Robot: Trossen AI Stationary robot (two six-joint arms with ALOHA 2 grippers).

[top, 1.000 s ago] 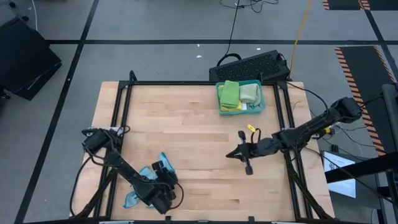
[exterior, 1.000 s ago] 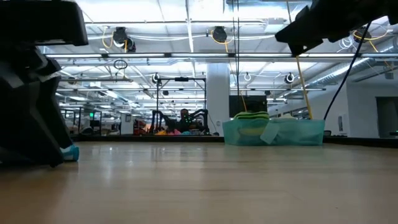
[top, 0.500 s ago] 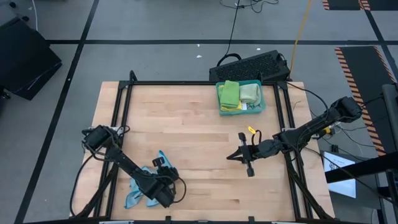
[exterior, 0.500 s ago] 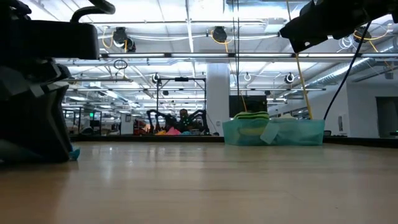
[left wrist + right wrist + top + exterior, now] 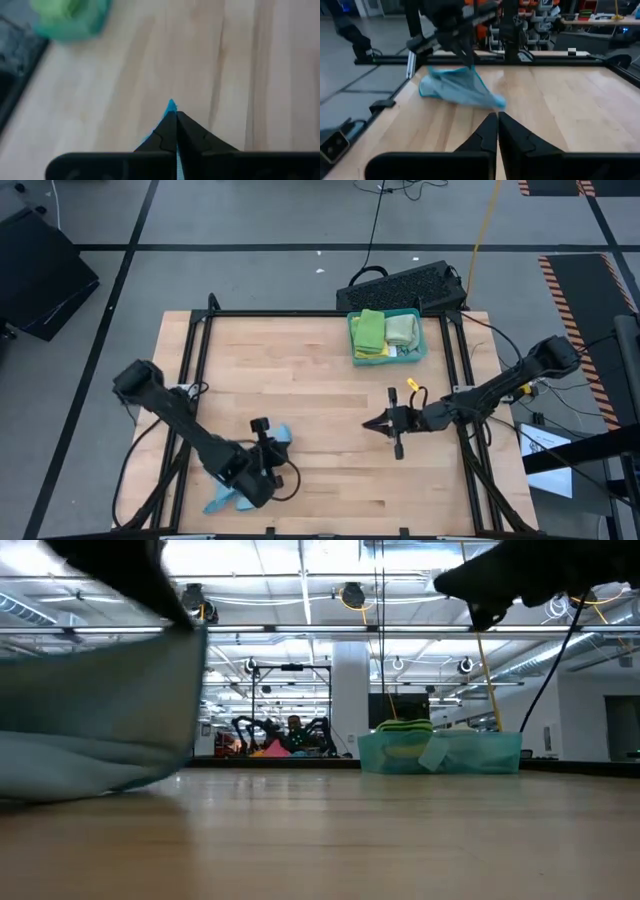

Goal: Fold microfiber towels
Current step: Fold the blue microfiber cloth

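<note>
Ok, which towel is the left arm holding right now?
The light blue towel, pinched in the left end effector near the table's front-left; the green ones sit folded in the teal tray.

Two slim, dark, matte six-joint arms, left arm [image 5: 185, 423] and right arm [image 5: 505, 385], have rounded black joint housings. Thin black cables loop along the links. A yellow tag [image 5: 411, 384] marks the right arm's wrist. Each ends in tapered black jaws.

At the upper middle of the high view we see a teal tray [image 5: 421, 350] on the wooden table [image 5: 320, 380], and a black case [image 5: 400, 284] just behind it.
</note>
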